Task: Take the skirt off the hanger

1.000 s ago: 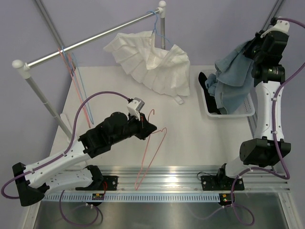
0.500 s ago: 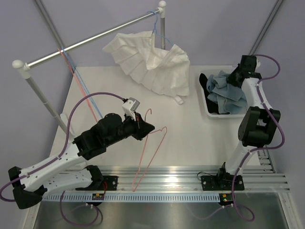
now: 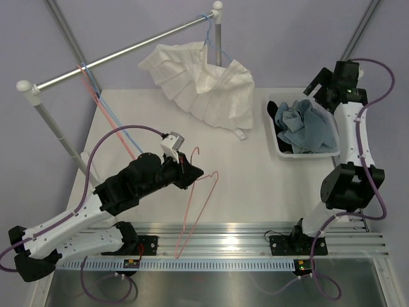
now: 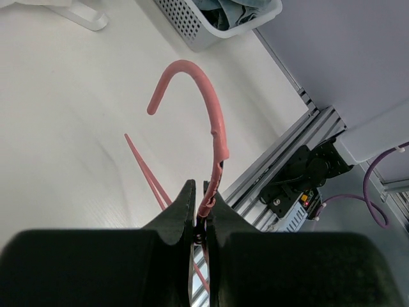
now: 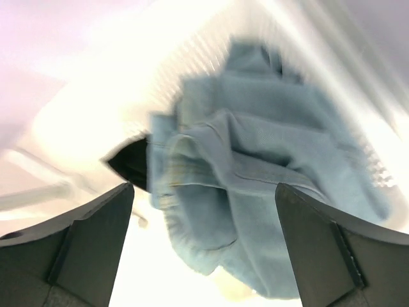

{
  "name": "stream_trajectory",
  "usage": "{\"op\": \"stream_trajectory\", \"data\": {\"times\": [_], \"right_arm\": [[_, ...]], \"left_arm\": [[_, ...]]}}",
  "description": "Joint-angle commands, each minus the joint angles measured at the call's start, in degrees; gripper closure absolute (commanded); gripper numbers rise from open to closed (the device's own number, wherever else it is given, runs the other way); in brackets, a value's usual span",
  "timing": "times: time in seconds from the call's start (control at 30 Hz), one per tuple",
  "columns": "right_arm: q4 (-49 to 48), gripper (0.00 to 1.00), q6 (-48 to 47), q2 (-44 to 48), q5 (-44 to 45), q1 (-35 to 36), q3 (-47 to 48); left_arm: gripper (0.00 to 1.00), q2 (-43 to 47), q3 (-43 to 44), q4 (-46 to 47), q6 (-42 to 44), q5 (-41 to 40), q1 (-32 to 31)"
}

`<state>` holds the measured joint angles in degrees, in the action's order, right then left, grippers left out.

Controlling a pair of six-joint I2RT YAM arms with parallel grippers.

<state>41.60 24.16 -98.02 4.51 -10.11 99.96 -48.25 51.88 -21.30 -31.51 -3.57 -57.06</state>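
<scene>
Hanger (image 4: 217, 125) is sitting clamped at its neck in left gripper (image 4: 203, 195), lower centre; right gripper (image 5: 204, 249) is gaping empty above skirt (image 5: 131, 165), upper right.

The white table (image 3: 255, 188) carries a white basket (image 3: 313, 154) of clothes.

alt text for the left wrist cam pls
The left gripper is shut on the pink wire hanger just below its hook, which curves up over the white table. A white perforated basket holding fabric sits at the top edge.
</scene>
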Motion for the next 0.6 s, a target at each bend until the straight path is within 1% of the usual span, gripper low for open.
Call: {"op": "stream_trajectory", "data": {"times": [0.0,0.07,0.2,0.23,0.27,0.3,0.33,0.37,0.43,0.47,0.5,0.53,0.57], "right_arm": [[5.4,0.01,-3.0,6.5,3.1,0.5,7.9],[6.1,0.0,-2.9,8.2,3.0,1.0,8.6],[7.3,0.0,-3.0,16.1,0.9,7.0,5.3],[7.7,0.0,-3.7,17.3,0.9,13.6,4.1],[8.3,0.0,-4.5,18.5,1.9,17.2,3.7],[10.4,0.01,-4.5,20.4,2.8,20.8,3.3],[11.2,0.01,-4.2,21.2,3.7,24.7,2.4],[12.2,0.01,-3.8,22.2,5.2,31.4,1.7],[14.2,0.01,-1.1,26.4,8.3,37.1,-1.7],[14.4,0.01,0.0,28.4,9.0,41.0,-3.4],[14.0,0.01,2.4,32.3,8.3,42.3,-7.0],[13.5,0.02,3.3,34.4,6.8,43.3,-9.1],[12.1,0.04,3.8,36.4,2.6,45.2,-10.9]], "left_arm": [[1.0,-1.0,4.5,1.0,0.3,-2.8,0.1],[1.0,-2.9,6.4,-1.6,0.5,-4.9,0.1],[1.0,-7.7,14.2,-7.7,0.9,-11.9,0.0],[1.0,-9.0,15.6,-8.9,1.4,-13.5,0.1],[1.0,-11.6,17.1,-11.6,1.7,-16.4,0.0],[1.0,-12.9,18.6,-13.0,2.0,-17.9,0.0],[1.0,-14.0,21.0,-14.0,2.1,-20.9,0.0],[1.0,-14.9,22.2,-15.8,2.3,-22.4,0.0],[1.0,-17.0,24.3,-16.9,2.8,-25.5,-0.1],[1.0,-17.5,24.9,-18.2,3.0,-28.2,0.0],[1.0,-18.4,25.5,-18.9,3.0,-29.7,0.0],[1.0,-18.7,26.2,-19.7,3.2,-31.8,0.0],[1.0,-19.1,26.5,-19.9,3.5,-32.7,0.0]]}}
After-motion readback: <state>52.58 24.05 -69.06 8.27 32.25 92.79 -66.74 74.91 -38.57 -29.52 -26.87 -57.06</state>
